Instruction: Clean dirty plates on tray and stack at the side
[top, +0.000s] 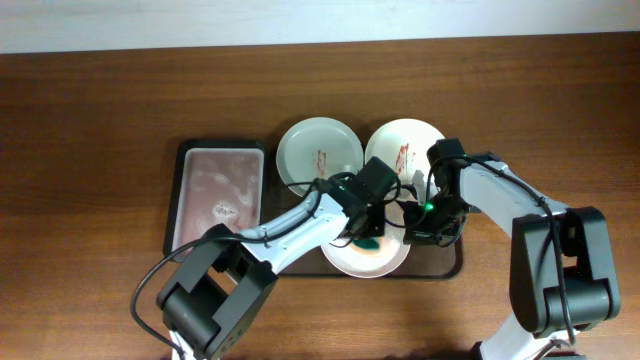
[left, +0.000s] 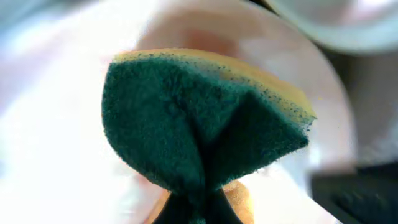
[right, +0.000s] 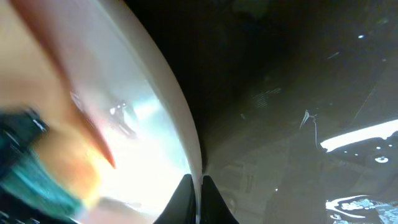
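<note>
The front plate (top: 352, 263) lies at the near edge of the dark brown tray (top: 447, 264), with two more behind it: the rear-left plate (top: 318, 152) and the rear-right plate (top: 405, 148), both with red streaks in their centres. All three are on the tray; none stands on the bare table (top: 560, 110) at the side yet.

The left gripper (top: 366, 226) has its jaws clenched on a green-and-yellow sponge (left: 205, 118), which is folded where it is pinched and has its yellow face pressed down into the front plate's white bowl (left: 56, 155). The right gripper (right: 194, 186) has its jaws clamped across that plate's right rim (right: 177, 134), apparently steadying it against the scrubbing.

Judging by their glossy, thin, upturned lips, the plates will handle as stiff, light and slippery, and more so if they are wet. The material cannot be told, so they are best treated as liable to chip. The rim is the one good hold: pinch it across the lip, deep enough that the plate does not swing or slide out when lifted. A smaller black-rimmed tray (top: 220, 195) with a pinkish inside sits left of the big one
</note>
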